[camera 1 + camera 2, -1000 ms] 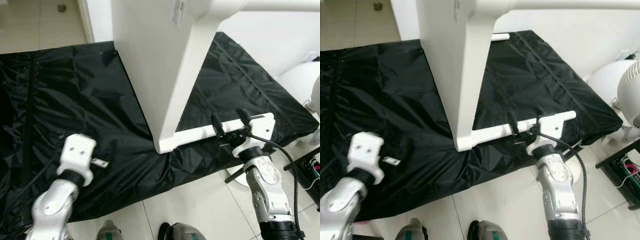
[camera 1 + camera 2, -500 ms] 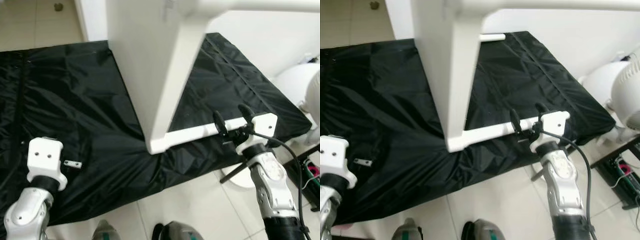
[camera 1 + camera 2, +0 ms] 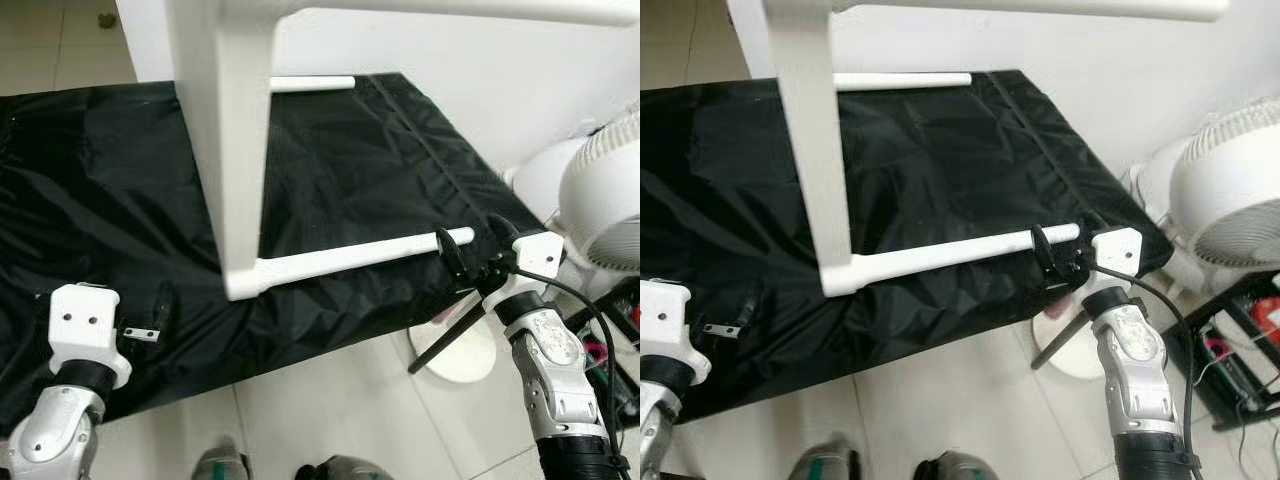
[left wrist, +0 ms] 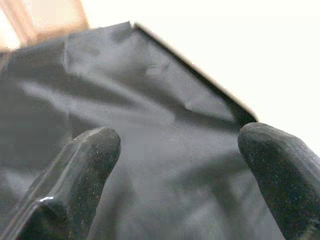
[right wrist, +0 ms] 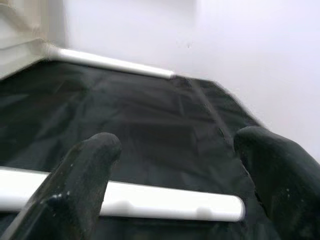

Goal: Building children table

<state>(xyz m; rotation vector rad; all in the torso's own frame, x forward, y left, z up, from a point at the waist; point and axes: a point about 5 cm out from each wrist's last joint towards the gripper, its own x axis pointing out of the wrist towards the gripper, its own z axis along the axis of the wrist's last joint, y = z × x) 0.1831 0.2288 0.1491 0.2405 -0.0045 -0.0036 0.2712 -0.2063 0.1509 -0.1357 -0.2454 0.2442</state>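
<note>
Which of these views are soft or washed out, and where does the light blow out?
Left wrist view: soft throughout, the end effector's fingers blurred, the black sheet hazy, the wall beyond blown to white. Right wrist view: fingers out of focus, the white rod fairly sharp. Head views: mostly sharp, though the white table panel is overexposed and the sheet shows soft sheen.

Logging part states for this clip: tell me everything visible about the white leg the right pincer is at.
The white leg is a smooth round rod, seemingly painted wood. It lies roughly level over the black sheet, joined at one end to the upended white tabletop. Its rounded free end sits between the open fingers of the right pincer.
</note>
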